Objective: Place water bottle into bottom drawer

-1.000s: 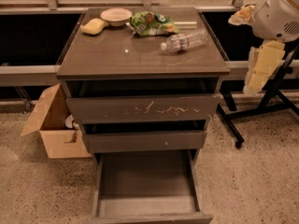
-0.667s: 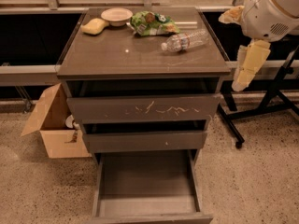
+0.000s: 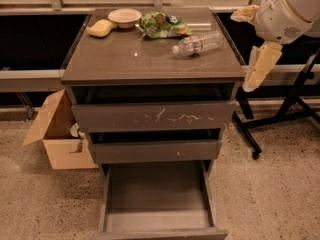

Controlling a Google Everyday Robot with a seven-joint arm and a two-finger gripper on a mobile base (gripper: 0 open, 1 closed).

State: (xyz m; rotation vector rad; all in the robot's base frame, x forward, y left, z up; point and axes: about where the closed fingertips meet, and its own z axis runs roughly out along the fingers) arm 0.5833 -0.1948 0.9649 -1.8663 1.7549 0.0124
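Note:
The water bottle (image 3: 198, 43), clear plastic with a white cap and a pale label band, lies on its side on the right part of the cabinet top (image 3: 125, 59), cap pointing left. The bottom drawer (image 3: 157, 199) is pulled out, and its smooth grey floor is bare. My gripper (image 3: 242, 51) hangs at the cabinet's right edge, higher than the top and just right of the bottle. Its pale yellow fingers (image 3: 261, 64) are spread apart and hold nothing.
A white bowl (image 3: 124, 17), a yellow sponge (image 3: 101, 28) and a green snack bag (image 3: 162, 25) sit at the back of the top. An open cardboard box (image 3: 57, 134) stands on the floor at left. A black stand's legs (image 3: 280, 119) are at right.
My arm has moved left and toward the cabinet's right edge, closer to the bottle. The bottle and the drawers have not moved.

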